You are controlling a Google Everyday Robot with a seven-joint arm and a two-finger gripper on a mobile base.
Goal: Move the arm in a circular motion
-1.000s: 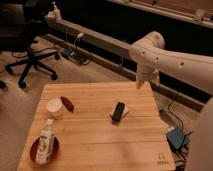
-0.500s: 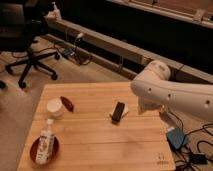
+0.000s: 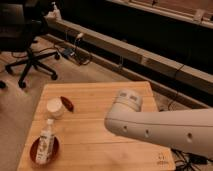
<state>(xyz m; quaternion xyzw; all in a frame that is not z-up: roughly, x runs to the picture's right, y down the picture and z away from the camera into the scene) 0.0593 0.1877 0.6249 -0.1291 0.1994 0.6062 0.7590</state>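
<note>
The arm (image 3: 150, 127) is a thick cream-white tube with small dark screw holes. It reaches in from the right edge across the lower right of the camera view. Its rounded joint (image 3: 128, 100) sits over the middle of the wooden table (image 3: 95, 95). The gripper is not in view; only this segment and the joint show. The arm hides the centre and right part of the tabletop.
On the table's left are a white cup (image 3: 54, 106), a dark red object (image 3: 67, 103) beside it, and a bottle (image 3: 46, 144) lying on a red plate (image 3: 34, 151). A black office chair (image 3: 25, 45) stands at far left. Cables (image 3: 75, 50) lie below a long wall ledge (image 3: 150, 57).
The arm has swung down and left, closer to the camera. It now covers the table's middle and hides the small dark object that stood there.
</note>
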